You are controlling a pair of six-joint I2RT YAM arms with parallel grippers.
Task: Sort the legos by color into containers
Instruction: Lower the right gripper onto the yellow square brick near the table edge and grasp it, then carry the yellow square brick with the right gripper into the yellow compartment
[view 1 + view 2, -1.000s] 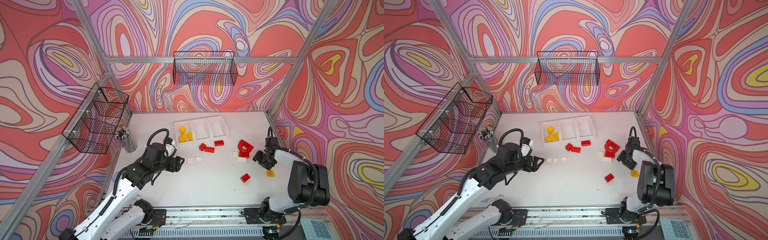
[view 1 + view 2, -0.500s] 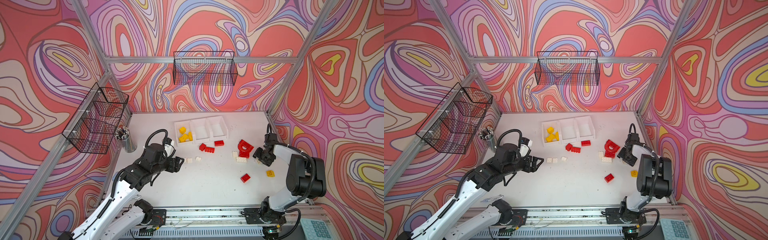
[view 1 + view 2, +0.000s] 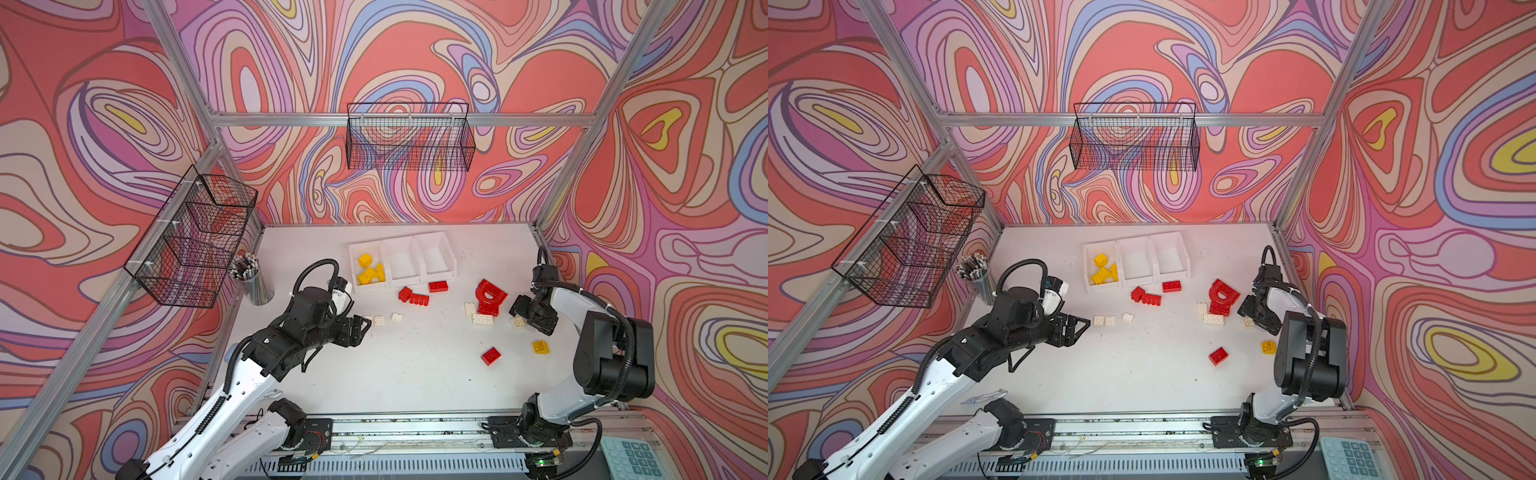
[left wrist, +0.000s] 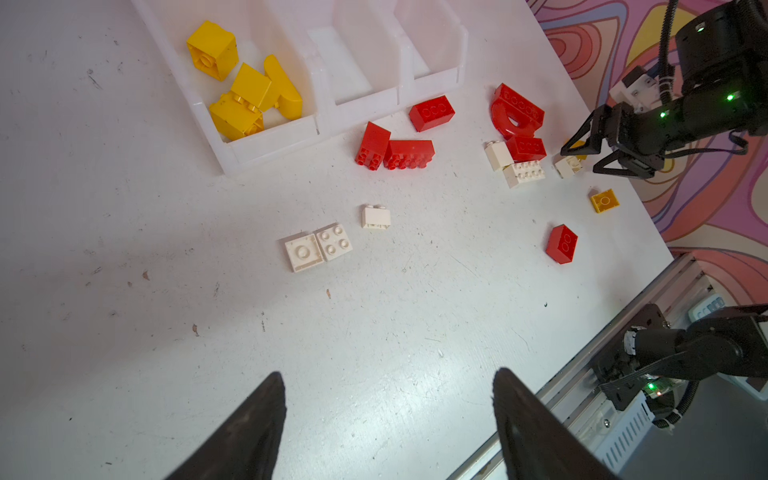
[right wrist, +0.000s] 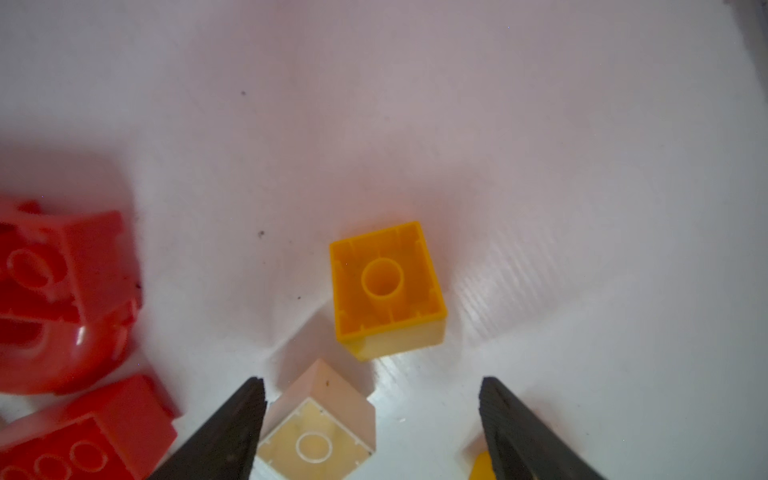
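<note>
Straddling a white brick (image 5: pixel 316 432) at the table's (image 3: pixel 415 374) 3 o'clock with right gripper (image 5: pixel 372 386) jaws apart, apparently going for the yellow brick just ahead, to carry it to the yellow bricks' bin of the containers (image 3: pixel 419 257) at 12 o'clock, with left gripper (image 4: pixel 387 374) open, empty, at 9 o'clock.

Beside the red arch (image 3: pixel 491 292), a white brick (image 5: pixel 316 424) sits between my right gripper's (image 5: pixel 372 380) spread jaws, a yellow brick (image 5: pixel 388 286) just ahead. Nearer me than the arch, the table (image 3: pixel 415 374) lies mostly bare.
</note>
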